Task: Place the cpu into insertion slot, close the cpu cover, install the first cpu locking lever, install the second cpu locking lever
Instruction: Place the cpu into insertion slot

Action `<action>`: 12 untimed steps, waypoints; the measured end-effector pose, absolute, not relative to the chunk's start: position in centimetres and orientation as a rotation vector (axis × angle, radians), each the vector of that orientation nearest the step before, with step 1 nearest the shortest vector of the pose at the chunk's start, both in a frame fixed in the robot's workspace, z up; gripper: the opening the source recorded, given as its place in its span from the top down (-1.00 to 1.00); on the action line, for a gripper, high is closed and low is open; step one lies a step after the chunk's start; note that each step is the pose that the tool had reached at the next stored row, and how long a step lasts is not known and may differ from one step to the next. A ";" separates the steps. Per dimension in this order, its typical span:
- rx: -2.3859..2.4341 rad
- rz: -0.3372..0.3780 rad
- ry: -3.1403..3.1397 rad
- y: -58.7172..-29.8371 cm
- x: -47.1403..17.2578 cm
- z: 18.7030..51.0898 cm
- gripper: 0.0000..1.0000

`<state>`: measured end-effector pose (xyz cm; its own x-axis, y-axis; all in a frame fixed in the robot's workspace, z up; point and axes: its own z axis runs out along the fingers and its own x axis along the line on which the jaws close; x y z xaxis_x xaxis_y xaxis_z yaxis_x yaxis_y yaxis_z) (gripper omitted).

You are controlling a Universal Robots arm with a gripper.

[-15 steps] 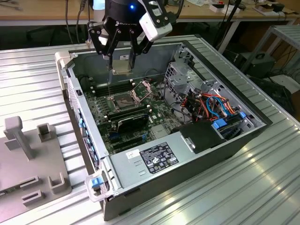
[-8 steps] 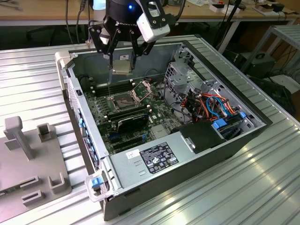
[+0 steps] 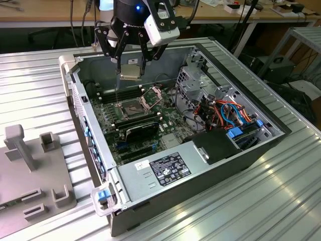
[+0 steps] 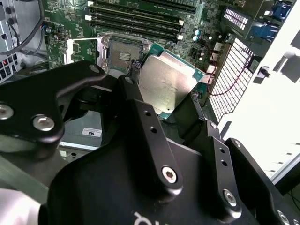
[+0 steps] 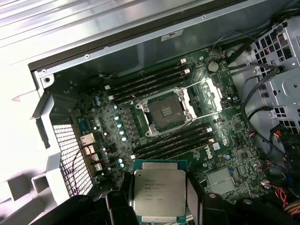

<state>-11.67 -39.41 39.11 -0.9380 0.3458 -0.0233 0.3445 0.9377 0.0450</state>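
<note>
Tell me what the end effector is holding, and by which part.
The end effector grips the cpu by two opposite side edges, its metal top uncovered, clear of the insertion slot.

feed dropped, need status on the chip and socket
Gripper shut on chip, held above the board. Socket empty, cover flipped up. Nothing over the socket.

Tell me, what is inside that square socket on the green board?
No chip: the insertion slot lies bare, its dark centre open to view inside a silver rim. The cpu is apart from it, gripped in the tool. Nothing covers the slot's inside.
</note>
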 end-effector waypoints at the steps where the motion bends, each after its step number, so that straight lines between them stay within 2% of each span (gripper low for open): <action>1: 0.546 0.063 3.062 -39.4 -11.7 39.1 -0.09; 12: 0.742 0.059 3.018 -39.4 -11.6 39.1 -0.09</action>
<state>-11.62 -39.41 39.08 -0.8855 0.4640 -0.0234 0.4627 0.8854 0.0447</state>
